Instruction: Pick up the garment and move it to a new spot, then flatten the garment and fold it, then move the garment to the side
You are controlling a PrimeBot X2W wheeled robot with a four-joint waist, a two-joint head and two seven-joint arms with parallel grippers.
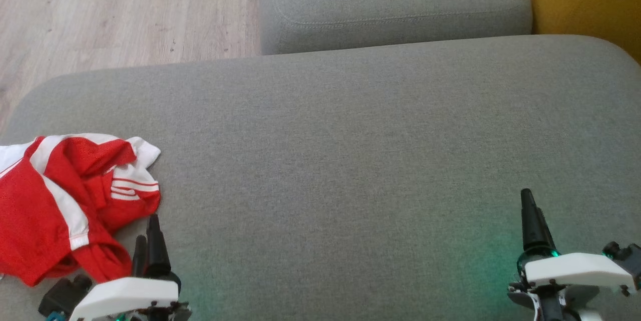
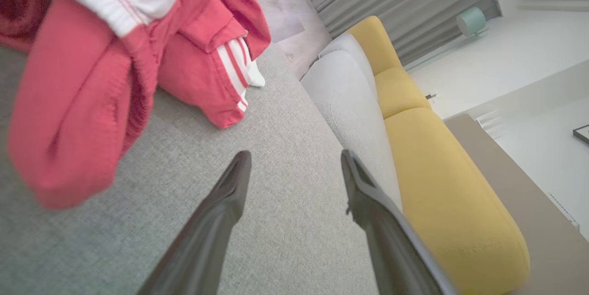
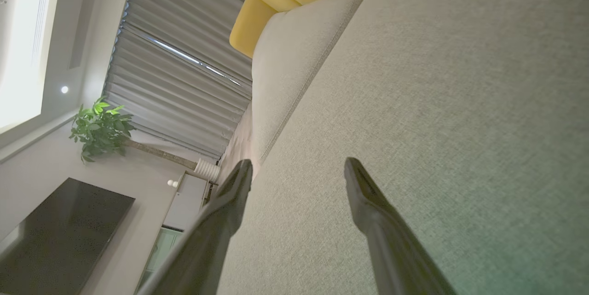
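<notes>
- The left gripper (image 2: pixel 295 154) has its two dark fingers spread wide with nothing between them, the tips over the grey seat cushion (image 1: pixel 350 150).
- The crumpled red-and-white garment (image 1: pixel 65 201) lies on the cushion just ahead of those fingertips and off to their left.
- The right gripper (image 3: pixel 299 162) also stands wide and holds nothing, well apart from the garment, with grey cushion ahead of its fingers.
</notes>
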